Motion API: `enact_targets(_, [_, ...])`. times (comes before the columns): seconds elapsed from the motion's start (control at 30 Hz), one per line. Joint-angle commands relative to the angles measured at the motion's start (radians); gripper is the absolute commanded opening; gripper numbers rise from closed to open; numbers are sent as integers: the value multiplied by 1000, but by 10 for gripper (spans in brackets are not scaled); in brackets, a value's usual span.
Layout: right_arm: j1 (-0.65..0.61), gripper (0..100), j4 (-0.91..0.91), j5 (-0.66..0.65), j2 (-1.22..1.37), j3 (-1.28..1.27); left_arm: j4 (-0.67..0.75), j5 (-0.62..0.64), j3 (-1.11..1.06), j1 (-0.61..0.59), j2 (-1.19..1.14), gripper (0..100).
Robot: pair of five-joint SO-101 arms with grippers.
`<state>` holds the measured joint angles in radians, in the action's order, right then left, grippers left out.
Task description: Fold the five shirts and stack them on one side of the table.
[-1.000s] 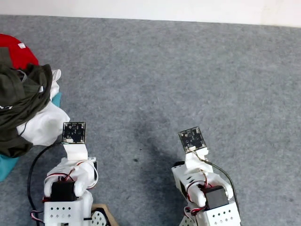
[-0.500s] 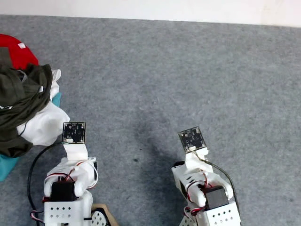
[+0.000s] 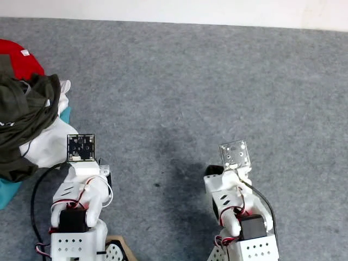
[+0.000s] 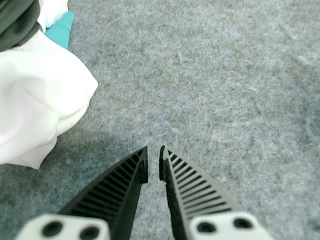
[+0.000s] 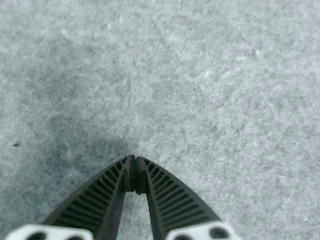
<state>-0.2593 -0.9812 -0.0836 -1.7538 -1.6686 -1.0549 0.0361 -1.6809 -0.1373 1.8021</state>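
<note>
L gripper (image 4: 153, 165): narrow, all but closed, just a thin slit between the tips, nothing held. It sits low over the grey table cover (image 4: 225, 75), pointing at bare surface. In my L wrist view the white shirt (image 4: 35, 105) bulges just beside the tips but is not touching them. A teal shirt (image 4: 62, 30) corner and a bit of the dark olive shirt (image 4: 15, 20) lie past it.

R gripper (image 5: 135, 175): closed, tips pressed together, empty, over grey cover w/ a darker shadow patch beside it.

High view: the shirts are an unfolded heap at the left edge of the frame.
- Red shirt (image 3: 19, 57) at upper left, partly cut off by the edge.
- Dark olive shirt (image 3: 24, 114) draped over the middle of the heap.
- White shirt (image 3: 49, 141) pokes out under it twd the lower right of the heap.
- Teal shirt (image 3: 8, 193) peeks out at the bottom, lower left.

Only 4 colours can be made out, so I can't count 5.

L arm (image 3: 81, 185) is at the lower left of the frame, its wrist cam board (image 3: 80, 148) right next to the white shirt's edge. R arm (image 3: 236, 190) is at lower centre-right, well apart from the heap, w/ grey cover (image 3: 190, 81) around it.
</note>
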Motion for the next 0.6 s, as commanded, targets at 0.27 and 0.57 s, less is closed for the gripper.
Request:
enact_targets(0.27, [22, 17, -193, 6, 22, 315, -157, -54, 306, -7, -2, 70])
enact_targets(0.57, [24, 17, -357, 8, 397, 750, -242, -81, 607, -67, -166, 70])
